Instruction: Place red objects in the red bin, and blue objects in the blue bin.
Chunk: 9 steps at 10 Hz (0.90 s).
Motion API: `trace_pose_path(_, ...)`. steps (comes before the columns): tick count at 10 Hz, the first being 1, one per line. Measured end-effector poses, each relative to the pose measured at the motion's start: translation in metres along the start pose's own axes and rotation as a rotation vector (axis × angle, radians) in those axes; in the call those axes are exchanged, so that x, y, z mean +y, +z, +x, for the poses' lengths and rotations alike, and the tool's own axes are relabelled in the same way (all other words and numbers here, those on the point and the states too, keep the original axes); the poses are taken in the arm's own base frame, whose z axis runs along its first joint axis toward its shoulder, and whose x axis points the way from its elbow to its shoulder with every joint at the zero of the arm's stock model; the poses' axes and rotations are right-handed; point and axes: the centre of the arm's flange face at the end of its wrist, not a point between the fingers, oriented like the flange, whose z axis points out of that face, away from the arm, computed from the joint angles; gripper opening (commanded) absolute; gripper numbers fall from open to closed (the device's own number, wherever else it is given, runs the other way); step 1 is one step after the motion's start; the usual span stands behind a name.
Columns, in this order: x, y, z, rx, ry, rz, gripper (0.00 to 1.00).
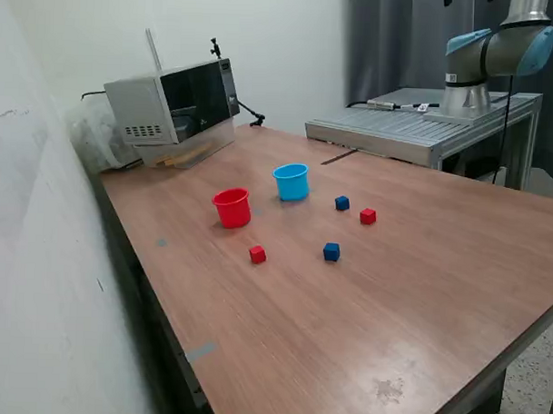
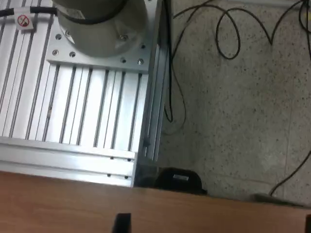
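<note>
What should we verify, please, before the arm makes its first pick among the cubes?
1. Red cup upright, open: ok.
2. Light blue cup upright, open: ok.
3. Both red cubes on the table, apart from the cups: ok.
4. Both blue cubes unobstructed: ok.
5. Pincer open: ok.
6. Cups hold nothing yet: cannot tell.
</note>
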Motion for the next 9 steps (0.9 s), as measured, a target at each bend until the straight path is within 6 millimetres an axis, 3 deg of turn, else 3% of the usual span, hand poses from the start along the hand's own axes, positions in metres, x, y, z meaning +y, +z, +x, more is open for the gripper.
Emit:
trace_pose_path(5, 0.037, -0.040, -0.001, 0.035, 0.038, -0.323, 1.00)
trace_pose_path(7, 0.069, -0.048, -0.005, 0.046, 0.070, -0.371, 1.00)
trace_pose_path(9, 0.116, -0.036, -0.008, 0.053, 0.097, -0.394, 1.00)
